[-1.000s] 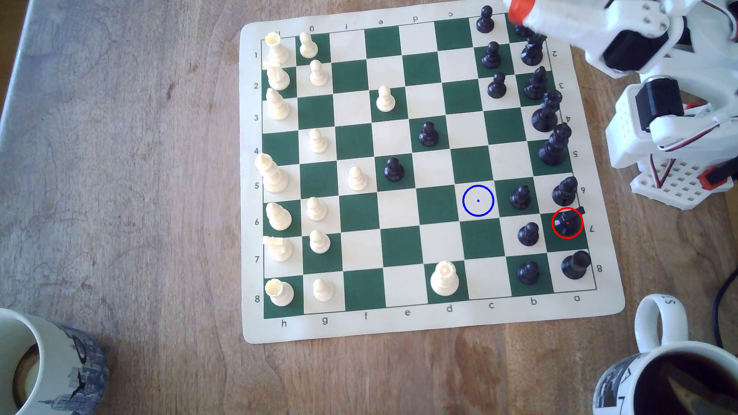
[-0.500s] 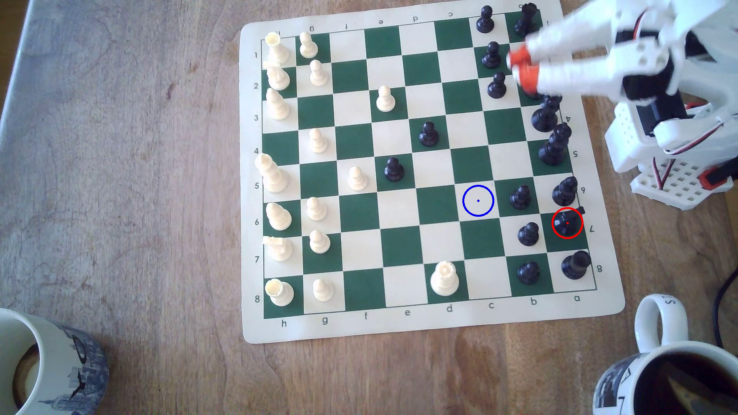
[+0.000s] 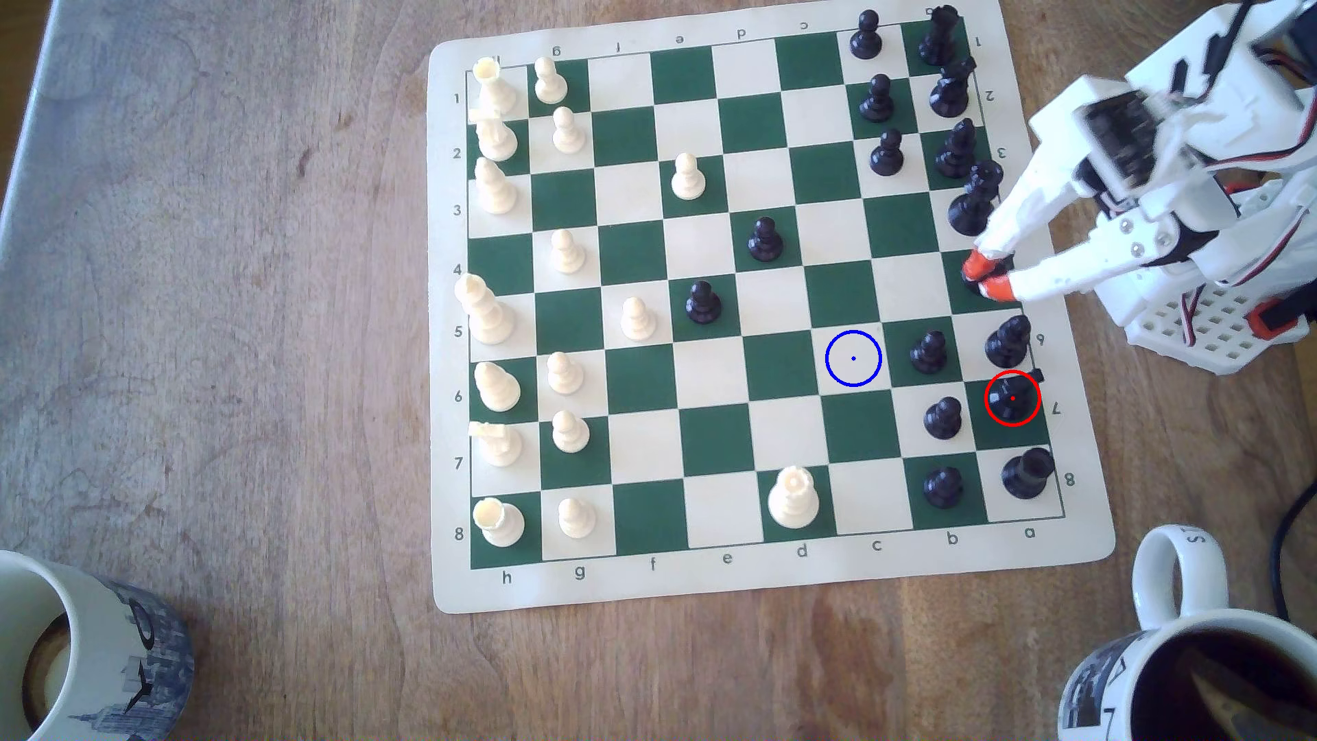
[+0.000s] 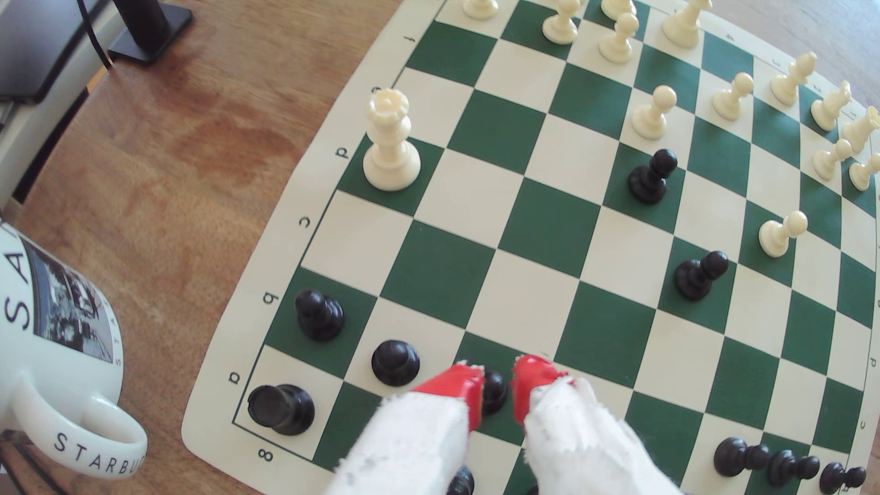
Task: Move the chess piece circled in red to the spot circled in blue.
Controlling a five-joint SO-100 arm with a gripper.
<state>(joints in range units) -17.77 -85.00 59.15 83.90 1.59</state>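
In the exterior view the chess piece [image 3: 1012,397], a glossy black knight ringed in red, stands on a green square near the board's right edge. The spot [image 3: 853,358] is a bare cream square with a blue ring and dot, two files to the knight's left. My gripper [image 3: 987,278] hovers open over the tall black piece two squares beyond the knight, its orange tips a little apart. In the wrist view my gripper [image 4: 495,381] frames a black pawn [image 4: 493,392] lying below the gap. My white fingers [image 4: 419,442] cover the squares beside it.
A black bishop [image 3: 1007,340] and a black rook [image 3: 1026,472] flank the knight, with black pawns [image 3: 942,417] just left of it. A white mug of dark drink [image 3: 1204,662] stands off the board's near right corner, and another mug [image 3: 78,648] sits at the near left. The arm's base [image 3: 1211,313] is right of the board.
My gripper has swept from the board's far right corner along the right-hand file toward the knight. The pieces have not moved.
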